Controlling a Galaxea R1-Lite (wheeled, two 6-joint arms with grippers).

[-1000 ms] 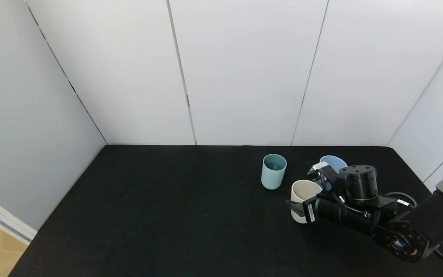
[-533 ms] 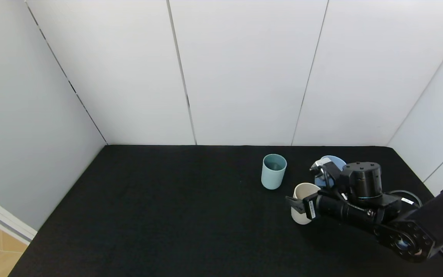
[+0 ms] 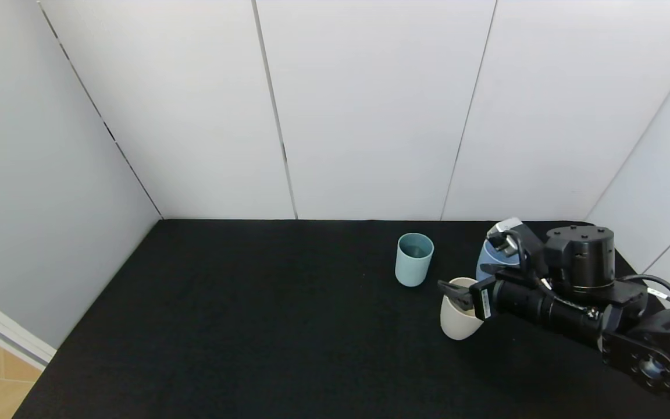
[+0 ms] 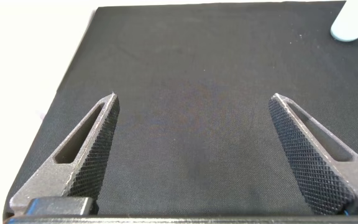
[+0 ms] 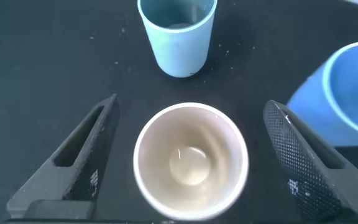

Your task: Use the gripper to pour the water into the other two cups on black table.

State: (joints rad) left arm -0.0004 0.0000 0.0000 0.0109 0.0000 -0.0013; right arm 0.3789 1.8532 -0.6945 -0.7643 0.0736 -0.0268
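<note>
Reaching in from the right side of the black table point(image 3: 253, 326), the right gripper point(image 3: 457, 294) sits at the cream cup point(image 3: 458, 317), its two fingers spread wide on either side of the cup's rim without visibly touching it. Seen from the right wrist view, the cream cup point(image 5: 191, 163) stands upright between the fingers point(image 5: 82, 158), and a little clear water point(image 5: 190, 167) glints at its bottom (it is barely there to look at). The teal cup point(image 3: 413, 259) stands upright just beyond the cream one, a bit to the robot's left; the light blue cup point(image 3: 489, 262) stands near it on the right, partly hidden behind the arm's small white-grey box point(image 3: 503, 228). In the wrist view the teal cup point(image 5: 178, 34) and the light blue cup point(image 5: 347, 93) both show open mouths.

A white label point(image 3: 482, 304) runs along the gripper's body, and small print marks one finger, but I cannot read either.

The left gripper point(image 4: 194, 155) shows only in its own wrist view, hovering over bare cloth with its fingers wide apart, holding nothing.
</note>
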